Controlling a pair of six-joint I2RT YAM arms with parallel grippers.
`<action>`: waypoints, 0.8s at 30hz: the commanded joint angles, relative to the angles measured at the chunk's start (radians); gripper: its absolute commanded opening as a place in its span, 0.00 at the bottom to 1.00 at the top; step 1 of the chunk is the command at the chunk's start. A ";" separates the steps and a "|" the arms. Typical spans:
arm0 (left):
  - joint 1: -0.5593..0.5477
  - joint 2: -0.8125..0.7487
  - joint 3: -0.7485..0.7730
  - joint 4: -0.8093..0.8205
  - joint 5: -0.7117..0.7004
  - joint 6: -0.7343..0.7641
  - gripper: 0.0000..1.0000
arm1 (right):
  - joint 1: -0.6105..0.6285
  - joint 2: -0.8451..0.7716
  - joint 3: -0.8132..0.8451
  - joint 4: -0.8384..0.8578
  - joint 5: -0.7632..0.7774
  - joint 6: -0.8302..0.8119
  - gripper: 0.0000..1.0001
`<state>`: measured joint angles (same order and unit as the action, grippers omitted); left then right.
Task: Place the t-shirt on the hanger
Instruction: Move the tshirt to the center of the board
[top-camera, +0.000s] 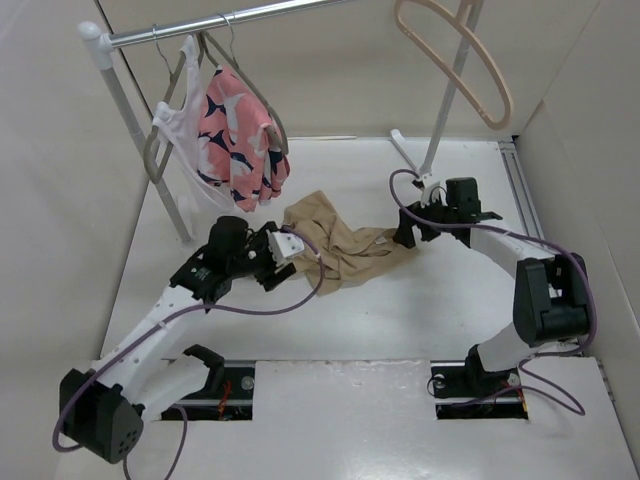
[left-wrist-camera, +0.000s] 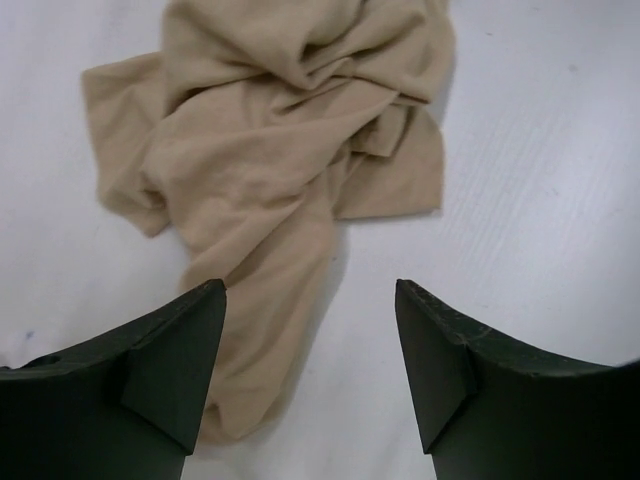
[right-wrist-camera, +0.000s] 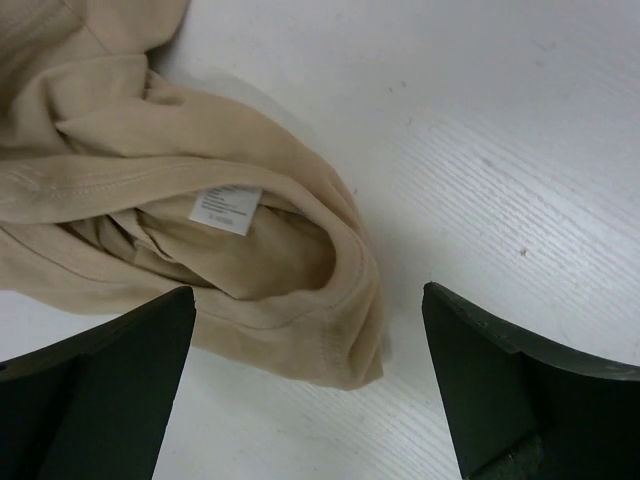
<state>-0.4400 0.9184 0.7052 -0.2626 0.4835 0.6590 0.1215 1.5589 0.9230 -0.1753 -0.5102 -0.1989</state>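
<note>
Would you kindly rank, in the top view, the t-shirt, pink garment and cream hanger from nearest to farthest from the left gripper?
1. t-shirt, just beside the left gripper.
2. pink garment, hanging behind it.
3. hanger, far back right.

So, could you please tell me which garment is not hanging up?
The tan t-shirt, crumpled on the table; the pink printed garment and the white garment hang from the rail.
</note>
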 joint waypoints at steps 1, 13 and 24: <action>-0.087 0.031 0.028 0.020 -0.026 0.033 0.66 | 0.041 -0.069 0.056 0.014 0.028 -0.014 1.00; -0.213 0.601 0.272 0.425 -0.147 -0.082 0.80 | 0.104 -0.036 0.168 -0.124 0.142 -0.088 1.00; -0.212 0.794 0.418 0.310 -0.112 -0.027 0.03 | 0.171 -0.122 0.237 -0.220 0.294 -0.112 1.00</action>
<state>-0.6590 1.7195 1.0733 0.0704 0.3573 0.6121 0.2550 1.4982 1.0843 -0.3527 -0.3077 -0.2779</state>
